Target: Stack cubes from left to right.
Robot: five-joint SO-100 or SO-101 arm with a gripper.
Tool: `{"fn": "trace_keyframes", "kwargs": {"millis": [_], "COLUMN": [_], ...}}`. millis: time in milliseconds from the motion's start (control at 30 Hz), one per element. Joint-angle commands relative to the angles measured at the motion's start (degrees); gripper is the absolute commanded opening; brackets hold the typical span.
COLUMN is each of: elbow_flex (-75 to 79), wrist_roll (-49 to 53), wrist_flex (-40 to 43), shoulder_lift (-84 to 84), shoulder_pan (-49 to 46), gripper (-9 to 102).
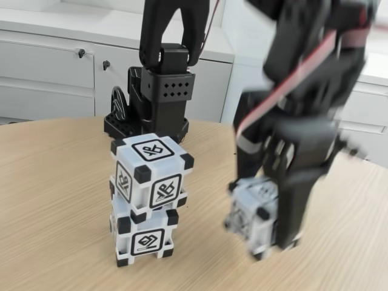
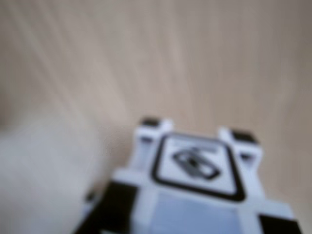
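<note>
The blurred tool (image 1: 267, 233) grips the third cube (image 1: 250, 212) right of the two-cube stack (image 1: 148, 200).

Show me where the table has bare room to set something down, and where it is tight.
Bare wood lies left of the two stacked cubes and along the table's near edge. It is crowded between the stack and the gripper with its cube, and behind the stack at the arm base.

A white plastic cube (image 2: 195, 195) with black corner blocks and a black-framed square glyph sits blurred at six o'clock, over pale wood-grain tabletop (image 2: 195, 58); a hazy pale patch lies toward eight o'clock.
</note>
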State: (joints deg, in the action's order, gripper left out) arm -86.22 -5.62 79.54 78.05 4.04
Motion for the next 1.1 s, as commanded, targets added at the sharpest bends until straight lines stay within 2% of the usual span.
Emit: {"fn": "trace_keyframes", "kwargs": {"millis": [0,433,600,1067], "elbow_flex": [1.3,0.4,1.1,0.4], "wrist_roll": [-0.1,2.4,4.6,16.1], "wrist_flex": [0.4,0.5,0.4,0.2], "shoulder_lift": [12.4,37.4,43.7,43.0], "shoulder_pan": [-0.8,-1.1,-8.3,-23.8], "gripper": [17,18,18,19]}}
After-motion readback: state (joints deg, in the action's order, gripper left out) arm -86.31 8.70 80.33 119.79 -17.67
